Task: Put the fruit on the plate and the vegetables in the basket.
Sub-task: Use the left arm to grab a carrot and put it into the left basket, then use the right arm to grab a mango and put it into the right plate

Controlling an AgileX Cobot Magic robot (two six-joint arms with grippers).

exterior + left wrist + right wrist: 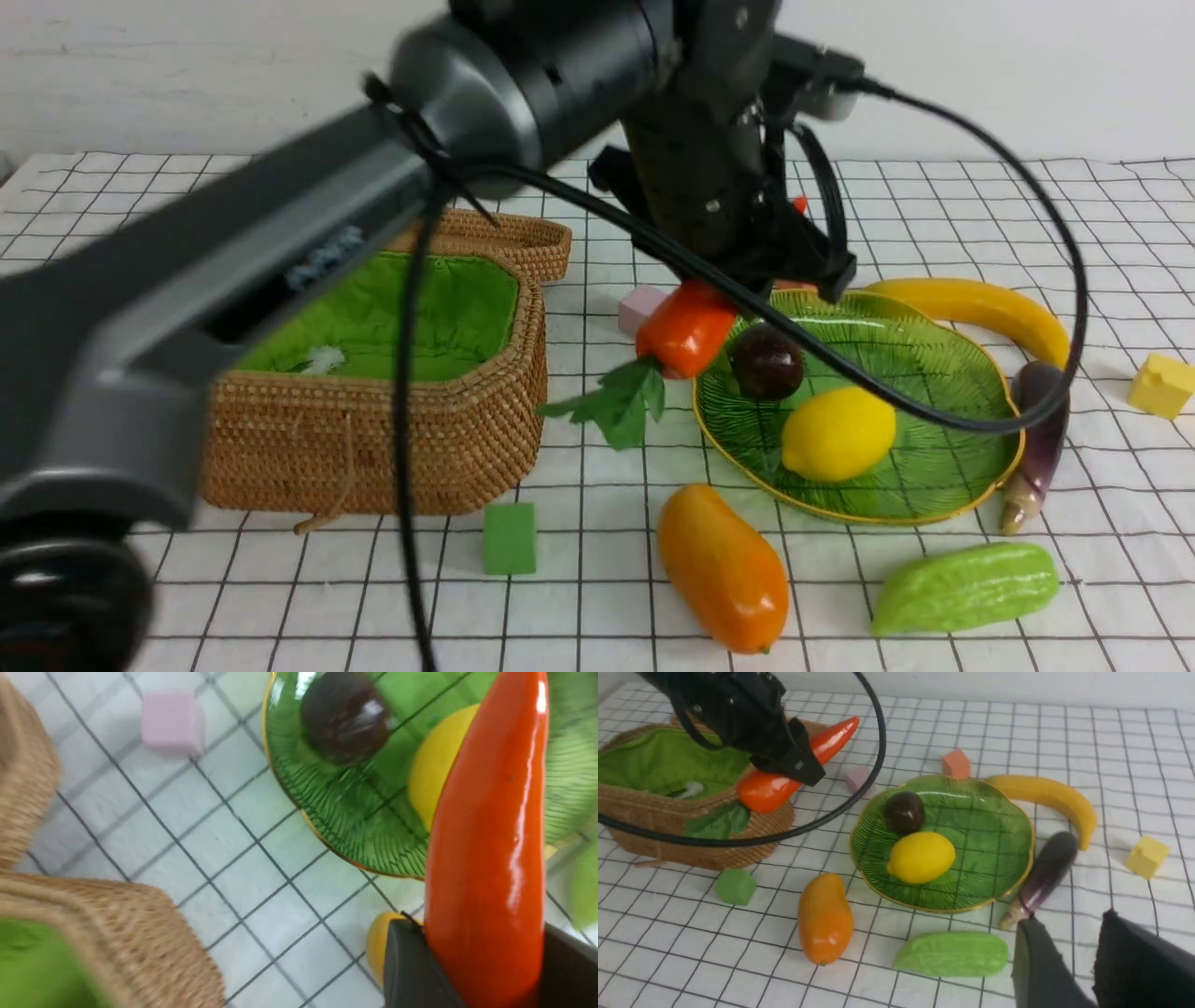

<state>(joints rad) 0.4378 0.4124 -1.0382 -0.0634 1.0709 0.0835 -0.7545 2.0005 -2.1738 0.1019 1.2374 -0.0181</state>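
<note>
Lemon (837,434), mangosteen (766,362) on plate (934,373), mid-tabletop. Carrot (686,329) gripped in left claw (486,956), aloft between basket (392,439) and plate. Right claw (1080,961) parted, empty. Pending: mango (724,567), gourd (966,588) toward near edge; banana (980,308), eggplant (1041,429) beside plate.

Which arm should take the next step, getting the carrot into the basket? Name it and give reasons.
Left. Its hand grips the carrot in the air near the basket. The right hand is empty, raised high, off to the right.
</note>
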